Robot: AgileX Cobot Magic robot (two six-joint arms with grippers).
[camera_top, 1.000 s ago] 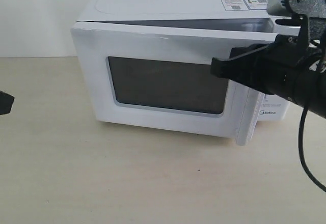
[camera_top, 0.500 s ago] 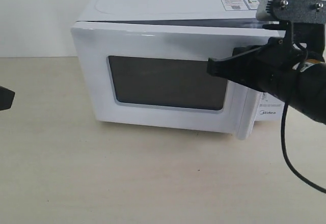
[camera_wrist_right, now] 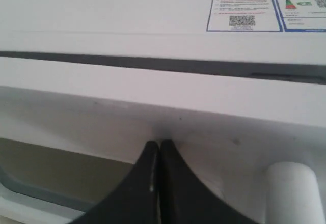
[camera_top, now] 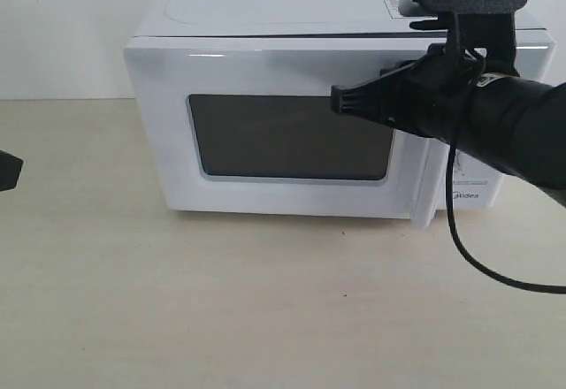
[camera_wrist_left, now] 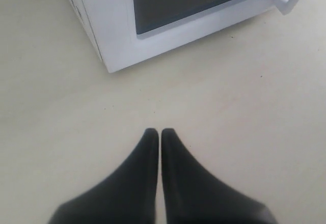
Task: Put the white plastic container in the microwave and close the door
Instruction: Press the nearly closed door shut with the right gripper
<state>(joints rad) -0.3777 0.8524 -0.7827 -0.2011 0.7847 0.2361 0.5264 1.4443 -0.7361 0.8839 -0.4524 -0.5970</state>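
Touching door (camera_top: 265, 66) upper face: right gripper (camera_top: 338, 100), closed, empty; window (camera_top: 287, 137) at 8 o'clock from it. Door nearly flush with microwave (camera_top: 265, 0). Left gripper (camera_wrist_left: 155, 133) closed, empty, above worktop (camera_wrist_left: 254, 107).

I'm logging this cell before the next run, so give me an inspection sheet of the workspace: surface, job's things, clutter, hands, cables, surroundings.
Surface: pale tabletop, a few tiny dark specks.
Job's things: microwave upright on the tabletop; door shut or very nearly so, with a thin dark seam along its top; white plastic container not visible, the window is too dark to see inside.
Clutter: nothing seen.
Hands: right hand shut, tips against the upper front of the door; left hand shut, empty, over the tabletop, apart from the microwave.
Cables: black cable hangs from the right arm.
Surroundings: plain white wall behind.
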